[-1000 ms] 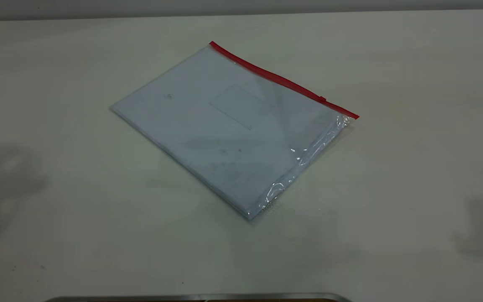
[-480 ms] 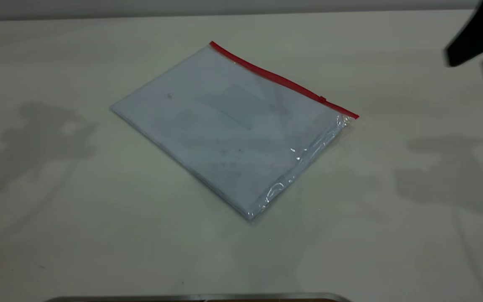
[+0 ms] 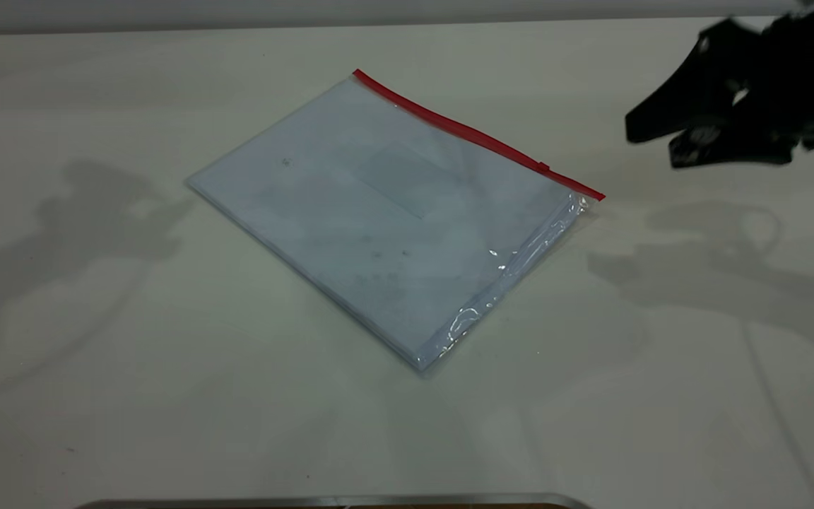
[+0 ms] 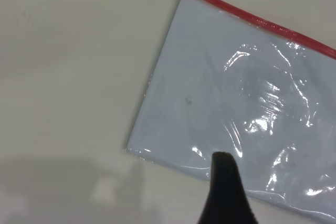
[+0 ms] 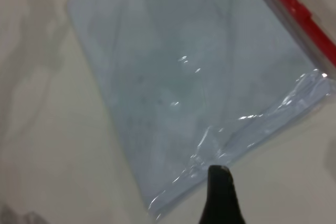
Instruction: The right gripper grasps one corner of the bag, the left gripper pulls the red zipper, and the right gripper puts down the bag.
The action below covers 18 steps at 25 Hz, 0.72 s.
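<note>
A clear bag (image 3: 386,219) lies flat mid-surface (image 3: 96,396), its red zipper (image 3: 474,133) along the edge toward one o'clock, slider near the three o'clock corner. The right tool (image 3: 651,141) hovers at two o'clock, jaws wide apart, empty, well clear of the bag. The left tool (image 4: 223,161) is above the bag's nine o'clock side; its jaws are open. Nothing grasped yet; every step remains. Open room surrounds all edges.

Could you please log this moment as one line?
right tool: open, above table, right of bag | left tool: out of exterior view | zipper: untouched
</note>
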### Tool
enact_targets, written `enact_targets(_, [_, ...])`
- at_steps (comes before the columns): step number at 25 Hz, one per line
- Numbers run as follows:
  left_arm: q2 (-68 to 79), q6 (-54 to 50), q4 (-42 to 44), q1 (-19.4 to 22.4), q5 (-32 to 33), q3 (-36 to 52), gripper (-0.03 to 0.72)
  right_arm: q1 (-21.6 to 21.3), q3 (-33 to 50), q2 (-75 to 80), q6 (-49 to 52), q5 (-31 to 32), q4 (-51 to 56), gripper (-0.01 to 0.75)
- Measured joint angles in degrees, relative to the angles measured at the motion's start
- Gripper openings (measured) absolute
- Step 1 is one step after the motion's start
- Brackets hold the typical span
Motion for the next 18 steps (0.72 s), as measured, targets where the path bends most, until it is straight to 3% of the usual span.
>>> enact_targets(6, [1.0,3.1,-2.2,0.0,-0.1,-0.1,0.58,0.0,-0.6,8.8,-8.5,0.4,9.0,0.591])
enact_targets(18, [1.1,3.5,-2.3,0.0,-0.2,-0.1,0.58,0.0,-9.0,18.5,-11.0,3.5,10.3,0.591])
